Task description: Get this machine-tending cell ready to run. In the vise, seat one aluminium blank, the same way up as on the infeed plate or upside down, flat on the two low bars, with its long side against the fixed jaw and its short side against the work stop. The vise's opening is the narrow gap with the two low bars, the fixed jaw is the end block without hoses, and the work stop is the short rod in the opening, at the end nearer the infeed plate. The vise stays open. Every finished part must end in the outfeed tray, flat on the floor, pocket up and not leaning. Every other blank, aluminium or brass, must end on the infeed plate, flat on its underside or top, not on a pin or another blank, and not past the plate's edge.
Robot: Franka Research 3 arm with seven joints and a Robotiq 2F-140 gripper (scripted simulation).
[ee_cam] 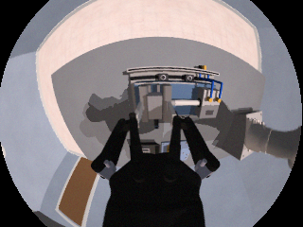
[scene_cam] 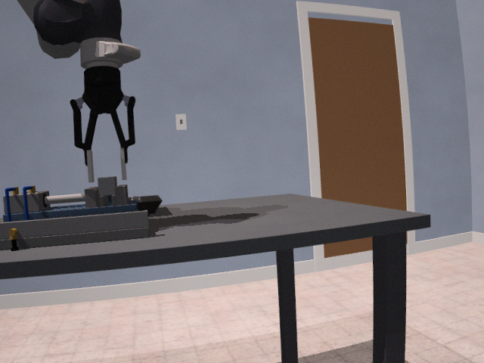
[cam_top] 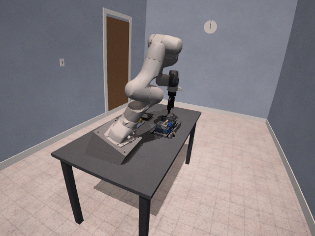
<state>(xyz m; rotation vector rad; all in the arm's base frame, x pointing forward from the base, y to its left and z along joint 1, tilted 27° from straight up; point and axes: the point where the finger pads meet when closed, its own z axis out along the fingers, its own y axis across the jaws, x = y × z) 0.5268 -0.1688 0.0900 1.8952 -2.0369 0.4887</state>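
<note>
The vise stands on the table's far right part; in the exterior view its blue hoses are at the left end. A grey aluminium blank sits in the opening between the two jaws, and its top stands higher than the jaws. It also shows in the wrist view. My gripper hangs straight above the blank, open, with its fingertips level with the blank's top edge and apart from it on both sides. It holds nothing. The gripper also shows in the top view and the wrist view.
A dark flat fixture lies behind the arm's base, left of the vise; a small yellow piece is beside it. A black block sits behind the vise. A grey rail runs along the vise's front.
</note>
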